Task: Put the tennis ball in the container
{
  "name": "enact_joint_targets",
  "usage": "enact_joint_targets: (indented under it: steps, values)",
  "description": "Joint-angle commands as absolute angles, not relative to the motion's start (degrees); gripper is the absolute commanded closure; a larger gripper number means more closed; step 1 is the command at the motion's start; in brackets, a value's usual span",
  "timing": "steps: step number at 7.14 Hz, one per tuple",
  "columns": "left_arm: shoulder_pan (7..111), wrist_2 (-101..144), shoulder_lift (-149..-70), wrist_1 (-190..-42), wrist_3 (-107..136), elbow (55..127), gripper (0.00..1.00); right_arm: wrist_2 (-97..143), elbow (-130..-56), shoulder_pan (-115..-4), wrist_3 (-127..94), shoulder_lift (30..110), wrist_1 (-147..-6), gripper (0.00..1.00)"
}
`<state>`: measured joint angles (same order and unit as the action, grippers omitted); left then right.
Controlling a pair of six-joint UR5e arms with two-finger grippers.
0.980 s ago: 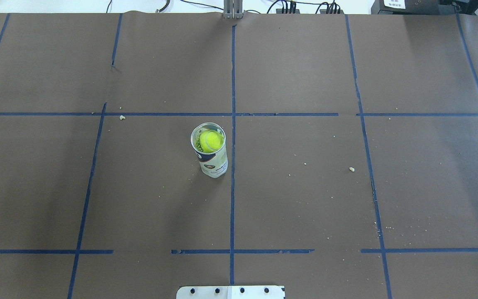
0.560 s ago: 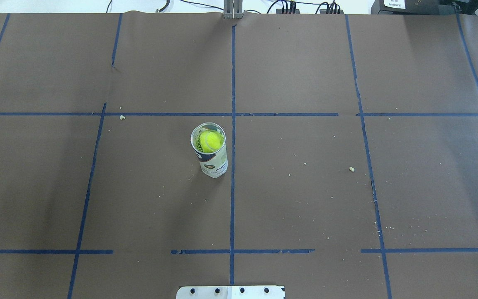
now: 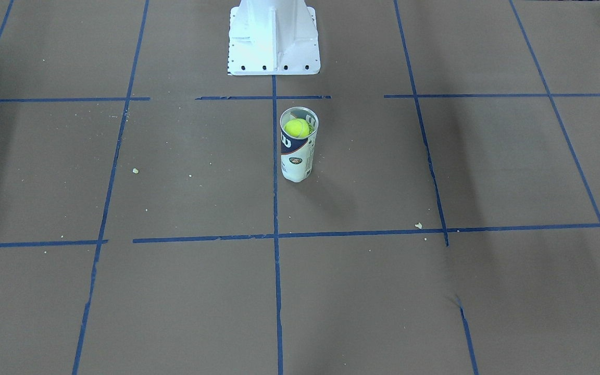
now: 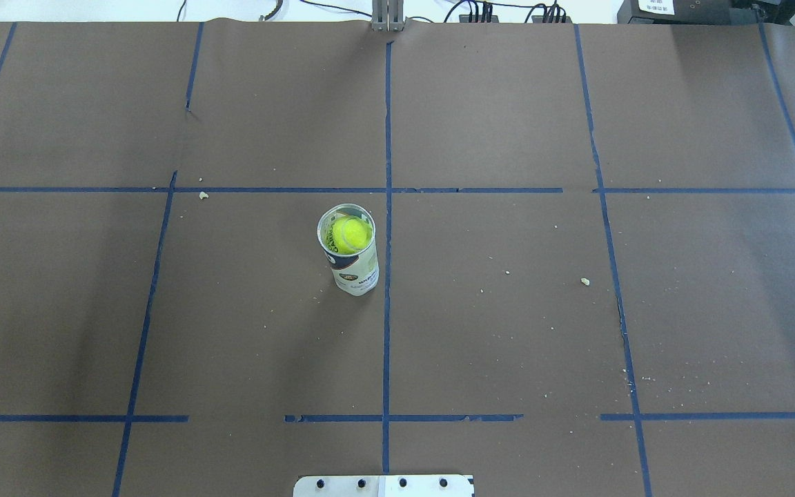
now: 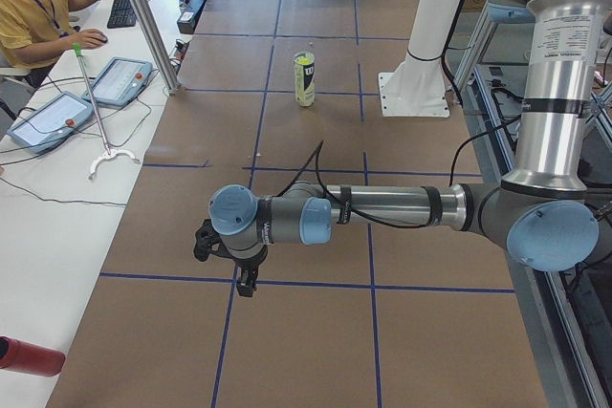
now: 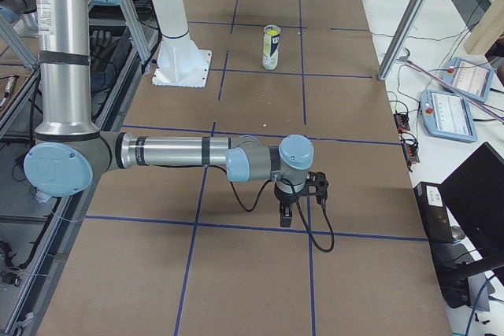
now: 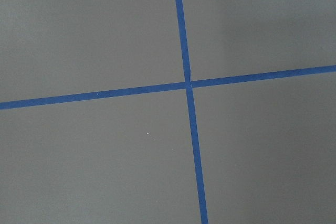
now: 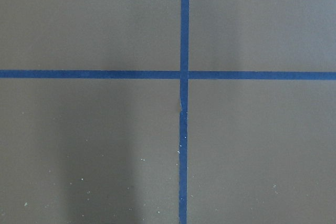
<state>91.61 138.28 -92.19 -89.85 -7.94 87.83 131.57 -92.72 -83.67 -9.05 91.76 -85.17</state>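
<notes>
The tennis ball [image 4: 350, 235] sits inside the upright clear container [image 4: 356, 269], near its open top, just left of the centre tape line. The front-facing view shows the ball [image 3: 297, 127] below the rim of the tube [image 3: 297, 159]. Neither gripper is near it. My left gripper [image 5: 247, 279] hangs over the table's left end, far from the tube [image 5: 304, 83]. My right gripper [image 6: 286, 214] hangs over the right end, equally far from the tube [image 6: 270, 51]. Only the side views show them, so I cannot tell whether they are open or shut. Both wrist views hold only brown paper and blue tape.
The white robot base [image 3: 274, 36] stands behind the tube. Brown paper with blue tape lines covers the table [image 4: 508, 310], with small crumbs scattered on it. An operator [image 5: 29, 7] sits at a side desk with teach pendants [image 5: 122, 81].
</notes>
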Motion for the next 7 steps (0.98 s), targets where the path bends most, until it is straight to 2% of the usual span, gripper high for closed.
enact_joint_targets:
  steps: [1,7]
  values:
    - [91.58,138.34,-92.11,-90.35,-7.82,87.71,0.0,131.57,-92.72,-83.67,-9.05,91.76,-85.17,0.0]
    - [91.67,138.34,-92.2,-90.27,-7.56,88.15,0.0,131.57,-92.72,-83.67,-9.05,91.76,-85.17,0.0]
